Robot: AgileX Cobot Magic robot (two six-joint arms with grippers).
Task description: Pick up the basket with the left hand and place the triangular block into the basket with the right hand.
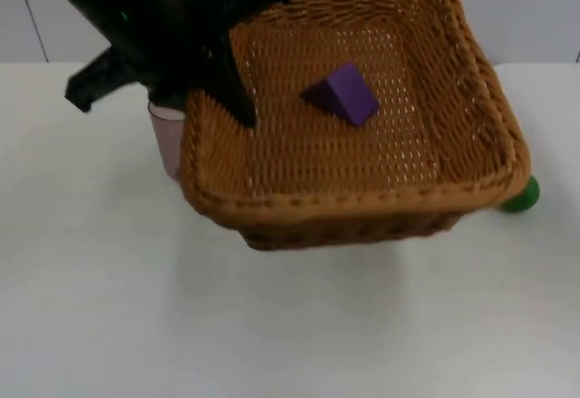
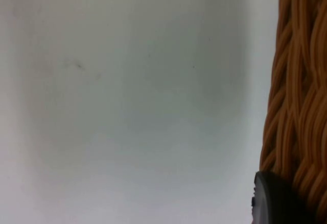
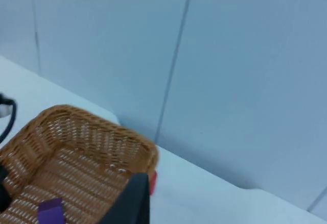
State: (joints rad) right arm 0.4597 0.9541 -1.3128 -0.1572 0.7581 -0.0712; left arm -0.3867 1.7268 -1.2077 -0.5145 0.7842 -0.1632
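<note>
Wicker basket (image 1: 362,189), held up off the white table (image 1: 290,325), tilts toward the camera in the top view. 1 purple triangular block (image 1: 343,93) lies on its woven floor, near the middle. The left gripper (image 1: 213,72) is clamped on the basket's left rim. A translucent pink cup (image 1: 166,140) stands on the table just beside that rim, and a green ball (image 1: 521,196) peeks out under the basket's right corner. Whether the right gripper's (image 3: 134,198) fingers are apart or together cannot be told.
</note>
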